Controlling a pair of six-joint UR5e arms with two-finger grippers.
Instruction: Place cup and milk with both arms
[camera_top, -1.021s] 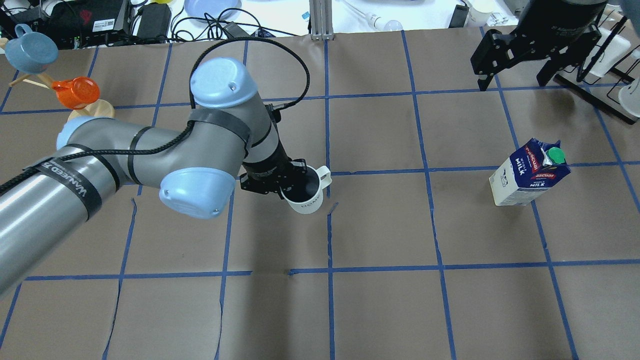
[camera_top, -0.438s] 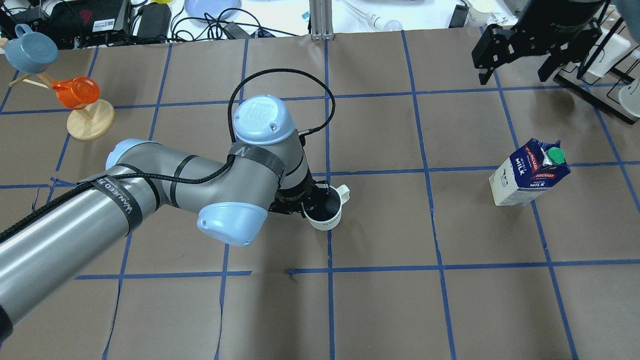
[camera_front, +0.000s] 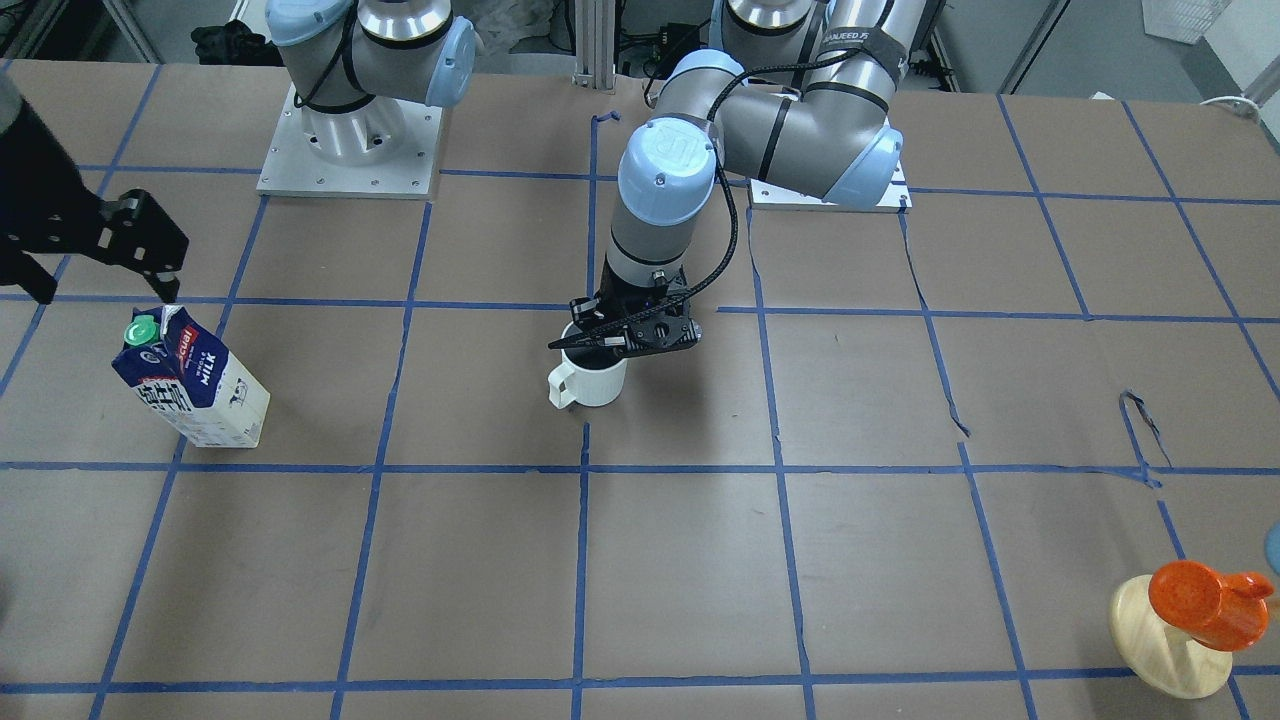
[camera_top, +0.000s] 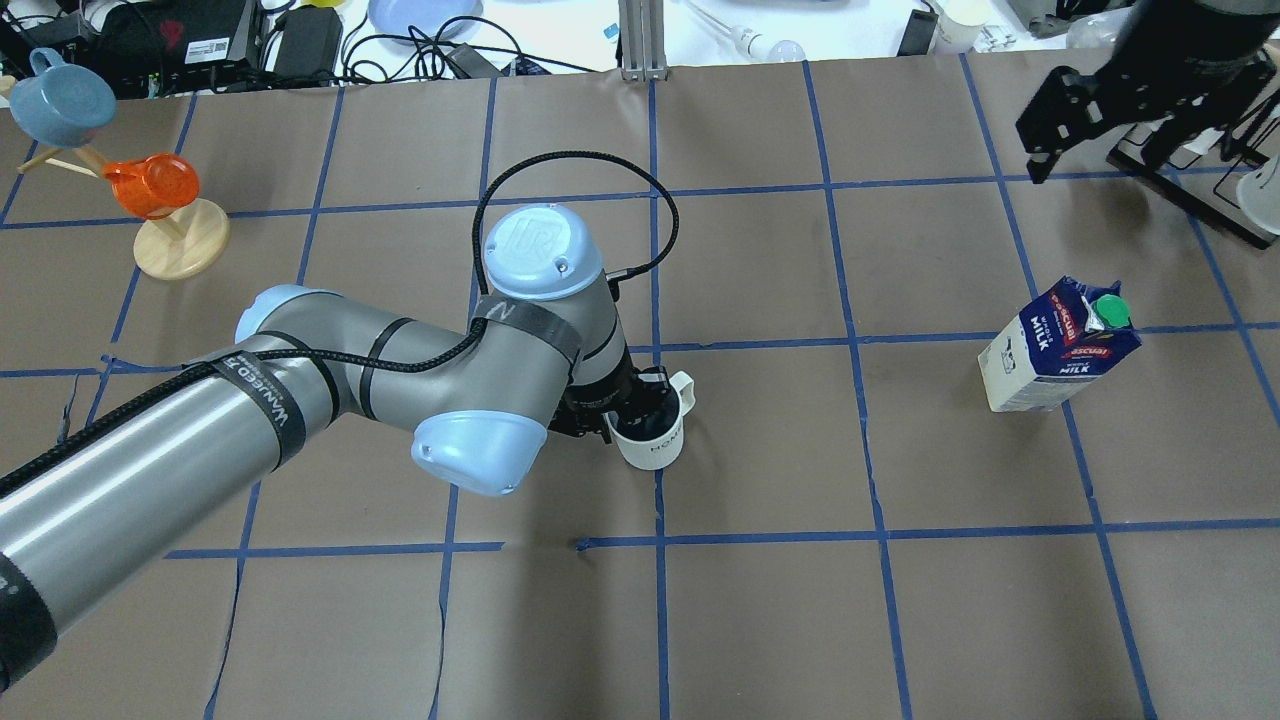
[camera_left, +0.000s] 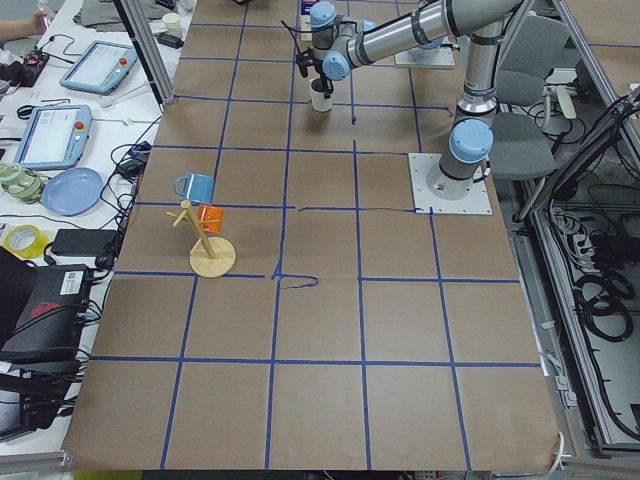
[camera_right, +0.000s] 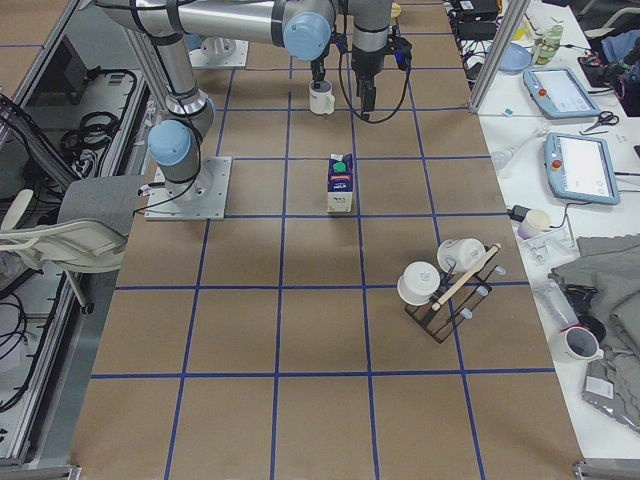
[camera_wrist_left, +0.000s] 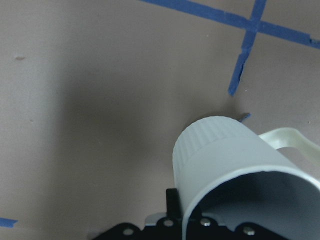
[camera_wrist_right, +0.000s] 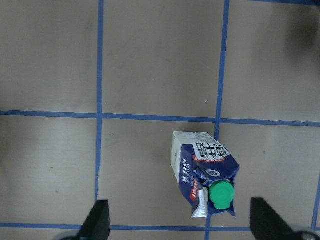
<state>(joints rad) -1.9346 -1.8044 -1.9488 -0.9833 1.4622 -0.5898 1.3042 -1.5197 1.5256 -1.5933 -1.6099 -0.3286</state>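
Note:
The white cup (camera_top: 655, 440) stands upright near the table's centre, at or just above the paper, with its handle pointing away from my left arm; it also shows in the front view (camera_front: 590, 385) and the left wrist view (camera_wrist_left: 225, 155). My left gripper (camera_top: 628, 408) is starting to open at the cup's rim, with one finger inside it. The milk (camera_top: 1060, 350) stands on the table's right side, green cap up. My right gripper (camera_top: 1100, 155) is open and empty, high above and beyond the milk. In the right wrist view the milk (camera_wrist_right: 202, 172) lies between the open fingertips (camera_wrist_right: 100, 220).
A wooden mug tree (camera_top: 180, 240) with an orange cup and a blue cup stands at the far left. A black rack (camera_top: 1200, 190) with white cups stands at the far right, close behind my right gripper. The table is brown paper with blue tape lines.
My left arm has carried the cup to the right and a little nearer, and lower. My right gripper has moved to the right, still open.

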